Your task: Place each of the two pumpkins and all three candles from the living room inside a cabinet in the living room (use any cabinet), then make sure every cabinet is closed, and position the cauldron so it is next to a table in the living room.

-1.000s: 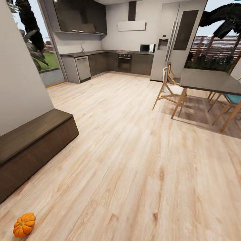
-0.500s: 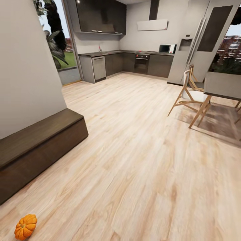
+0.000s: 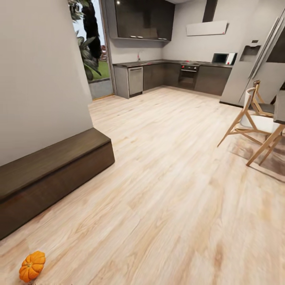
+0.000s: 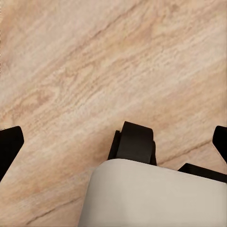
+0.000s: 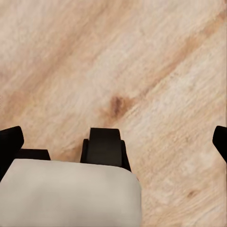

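Floorboards (image 3: 170,190) of pale wood are seen across most of the head view, running from the near edge back to a kitchen. A plain grey wall (image 3: 39,79) is seen on the left. Against its foot a long, low dark-brown cabinet (image 3: 51,176) is set, its fronts flat and shut as far as can be seen. At the far end of the room dark grey kitchen units (image 3: 166,75) are lined up under dark wall cupboards (image 3: 142,19), with an oven (image 3: 188,75), a microwave (image 3: 223,58) and a tall silver fridge (image 3: 257,67) to the right. A wooden chair (image 3: 253,126) with a white seat is placed at the right edge, beside the corner of a dining table (image 3: 279,113) that is cut off by the frame. Green plants (image 3: 89,43) are visible through a glass opening beyond the wall.

One small orange ribbed pumpkin (image 3: 32,266) is found on the floor at the lower left corner, in front of the cabinet and apart from it.

In the left wrist view the left gripper (image 4: 113,142) is shown above bare floorboards, its black fingertips (image 4: 9,146) spread to opposite edges of the picture, with nothing between them. In the right wrist view the right gripper (image 5: 113,139) is likewise spread wide over the floor, its fingertips (image 5: 10,142) at the picture's edges, nothing grasped.
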Motion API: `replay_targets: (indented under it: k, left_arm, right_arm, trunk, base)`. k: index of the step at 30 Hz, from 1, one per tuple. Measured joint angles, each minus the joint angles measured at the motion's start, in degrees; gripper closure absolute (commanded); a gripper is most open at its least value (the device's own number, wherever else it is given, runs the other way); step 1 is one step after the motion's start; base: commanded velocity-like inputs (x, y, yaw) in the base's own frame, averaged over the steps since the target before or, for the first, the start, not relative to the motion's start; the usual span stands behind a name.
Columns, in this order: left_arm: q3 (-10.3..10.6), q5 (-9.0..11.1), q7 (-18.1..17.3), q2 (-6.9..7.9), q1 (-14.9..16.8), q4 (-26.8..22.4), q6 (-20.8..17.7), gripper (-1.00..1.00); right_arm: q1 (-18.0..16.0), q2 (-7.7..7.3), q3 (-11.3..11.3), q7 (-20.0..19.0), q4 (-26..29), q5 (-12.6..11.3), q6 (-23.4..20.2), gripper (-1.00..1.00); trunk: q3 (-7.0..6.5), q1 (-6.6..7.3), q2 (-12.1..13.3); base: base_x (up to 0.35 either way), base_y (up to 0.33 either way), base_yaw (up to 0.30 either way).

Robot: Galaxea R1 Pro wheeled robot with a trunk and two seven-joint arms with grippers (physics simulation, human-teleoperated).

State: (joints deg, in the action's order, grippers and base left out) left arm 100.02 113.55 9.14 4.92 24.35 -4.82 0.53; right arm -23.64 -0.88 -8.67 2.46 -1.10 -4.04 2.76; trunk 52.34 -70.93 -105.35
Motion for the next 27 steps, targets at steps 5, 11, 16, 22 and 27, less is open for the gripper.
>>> replay_targets:
  k: [5, 11, 16, 22, 27]
  left_arm:
    - [0.0, 0.1, 0.0, -0.04, 0.0, 0.0, 0.0, -1.00]
    - [0.0, 0.1, 0.0, -0.08, 0.0, 0.0, 0.0, -1.00]
    - [0.0, 0.1, 0.0, -0.07, 0.0, 0.0, 0.0, -1.00]
    - [-0.1, 0.1, 0.1, -0.86, 0.0, 0.0, 0.0, -1.00]
    - [-0.1, 0.2, 0.1, -1.20, 0.0, 0.1, 0.0, -1.00]
  right_arm:
    - [0.0, 0.00, 0.0, 0.0, 0.0, 0.0, 0.0, -1.00]
    - [0.0, 0.01, 0.0, 0.0, 0.0, 0.0, 0.0, -1.00]
    - [0.0, 0.01, 0.0, 0.0, 0.0, 0.0, 0.0, -1.00]
    - [0.0, 0.01, 0.0, 0.0, 0.0, 0.1, 0.0, -1.00]
    - [0.0, 0.00, 0.0, 0.1, 0.0, 0.1, 0.0, -1.00]
  trunk:
    - [0.00, 0.00, 0.0]
    - [0.00, 0.00, 0.0]
    - [0.00, 0.00, 0.0]
    - [0.00, 0.00, 0.0]
    - [0.00, 0.00, 0.0]
  base:
    - [0.015, -0.015, 0.287]
    - [0.001, -0.001, 0.288]
    - [0.000, 0.000, 0.288]
    - [0.000, 0.000, 0.289]
    - [0.000, 0.000, 0.290]
